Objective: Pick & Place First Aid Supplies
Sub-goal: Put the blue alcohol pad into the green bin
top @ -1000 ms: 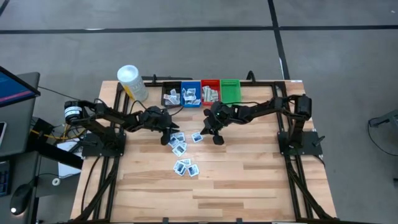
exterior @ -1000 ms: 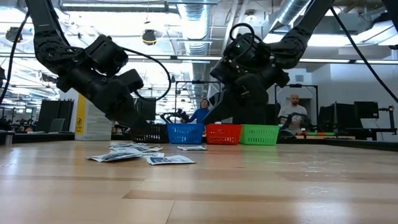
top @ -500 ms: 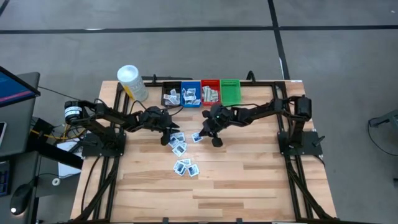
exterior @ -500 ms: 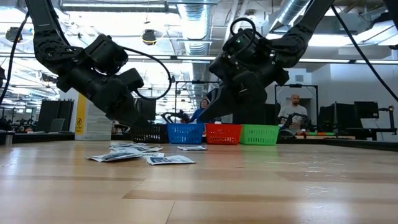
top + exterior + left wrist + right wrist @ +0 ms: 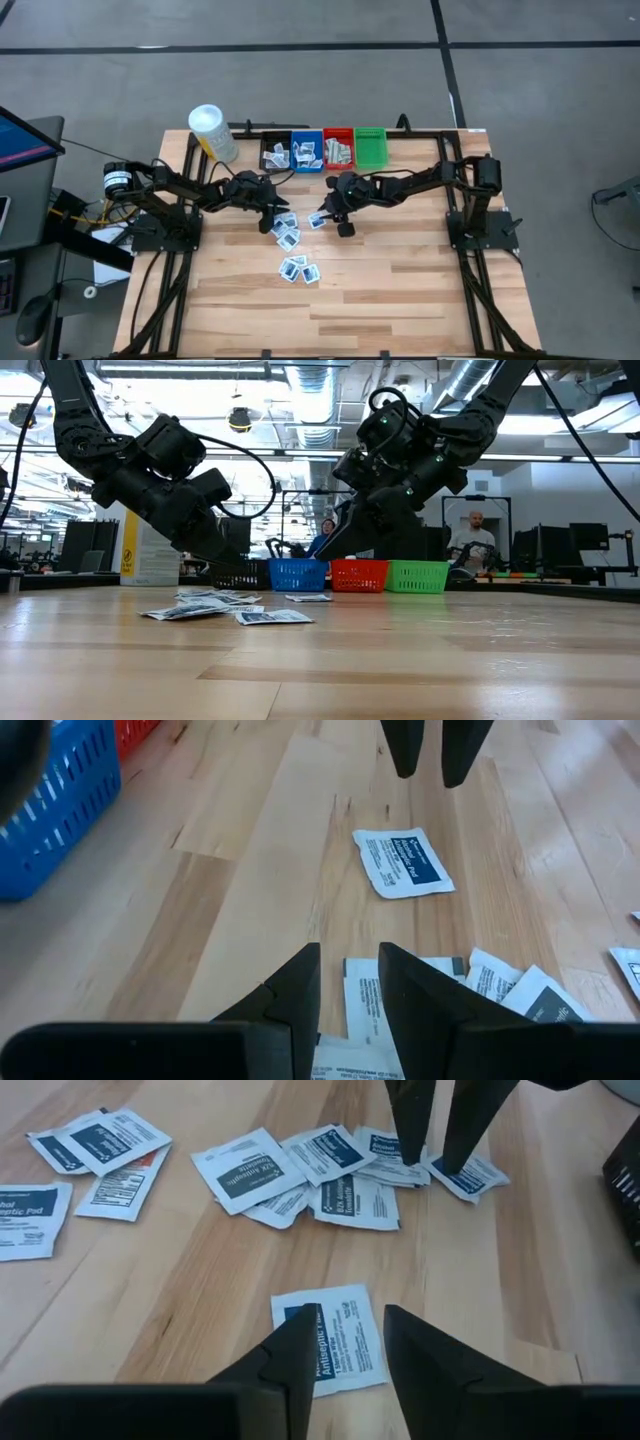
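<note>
since a second ago the right gripper [image 5: 326, 213] has slid a little toward the left arm and spread its dark fingers, which were pinched together before; it now hovers low over a lone white rectangular packet with a dark blue label [image 5: 329, 1339], one finger showing on each side of that packet in the right wrist view, nothing held. the left gripper [image 5: 276, 214] has not shifted: it hangs with its fingers parted and empty over the far end of the scattered pile of white and blue flat packets [image 5: 287, 230], and a second small cluster of packets [image 5: 299, 270] lies further down the pale wooden table [image 5: 400, 290]. a row of small plastic bins stands at the far edge, a black bin [image 5: 275, 154], a blue bin [image 5: 307, 152] and a red bin [image 5: 338, 150] already holding packets, and a green bin [image 5: 371, 147] that looks empty; a white-capped whitish cylindrical container [image 5: 212, 133] stands beside them.

the step in hand looks like the right gripper's descent onto the lone packet. to do it well, the fingers should straddle the packet's shorter width, come down until the tips touch the wood, and close slowly so the thin foil buckles up between them rather than sliding flat away. the left gripper's fingers sit just beyond that packet, so the right arm should lift straight up before swinging to a bin
</note>
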Robot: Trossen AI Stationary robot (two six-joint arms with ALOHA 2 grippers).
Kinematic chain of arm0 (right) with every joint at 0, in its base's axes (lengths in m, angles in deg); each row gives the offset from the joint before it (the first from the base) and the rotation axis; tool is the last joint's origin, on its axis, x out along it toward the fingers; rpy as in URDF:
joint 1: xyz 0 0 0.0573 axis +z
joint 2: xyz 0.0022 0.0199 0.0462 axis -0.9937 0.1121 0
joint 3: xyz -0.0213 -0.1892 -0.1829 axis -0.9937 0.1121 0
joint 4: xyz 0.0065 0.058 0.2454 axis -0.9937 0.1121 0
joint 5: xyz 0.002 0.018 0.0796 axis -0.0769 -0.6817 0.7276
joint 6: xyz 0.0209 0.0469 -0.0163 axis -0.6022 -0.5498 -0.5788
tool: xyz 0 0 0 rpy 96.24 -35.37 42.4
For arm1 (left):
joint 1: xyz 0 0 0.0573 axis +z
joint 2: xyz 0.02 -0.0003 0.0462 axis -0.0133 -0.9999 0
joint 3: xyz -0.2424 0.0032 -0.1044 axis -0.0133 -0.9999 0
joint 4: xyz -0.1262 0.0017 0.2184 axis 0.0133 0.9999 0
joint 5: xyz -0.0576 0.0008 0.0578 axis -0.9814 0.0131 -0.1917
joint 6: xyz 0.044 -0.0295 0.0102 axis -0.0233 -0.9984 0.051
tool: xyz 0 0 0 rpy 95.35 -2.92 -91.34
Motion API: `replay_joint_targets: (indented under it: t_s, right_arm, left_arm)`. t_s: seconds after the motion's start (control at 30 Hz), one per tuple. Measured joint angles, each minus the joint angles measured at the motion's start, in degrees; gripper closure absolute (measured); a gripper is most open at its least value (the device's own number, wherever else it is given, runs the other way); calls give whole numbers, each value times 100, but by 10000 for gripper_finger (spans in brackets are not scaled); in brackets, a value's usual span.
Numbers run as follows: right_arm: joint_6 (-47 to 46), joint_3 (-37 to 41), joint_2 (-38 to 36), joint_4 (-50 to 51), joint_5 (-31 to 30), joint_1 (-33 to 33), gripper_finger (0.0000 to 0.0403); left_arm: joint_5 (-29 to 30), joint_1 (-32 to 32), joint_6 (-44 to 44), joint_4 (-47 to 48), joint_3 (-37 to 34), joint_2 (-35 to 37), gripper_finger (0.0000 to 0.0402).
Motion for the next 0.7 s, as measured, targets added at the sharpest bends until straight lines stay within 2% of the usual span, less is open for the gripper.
replay_joint_targets:
  t_s: [0.53,0.7]
  right_arm:
    - [-142,0,0,9,-7,-175,290]
    - [-157,0,63,-64,-224,-193,290]
  left_arm:
    - [-1,0,-17,-44,0,0,298]
    - [-2,0,-48,-44,0,0,298]
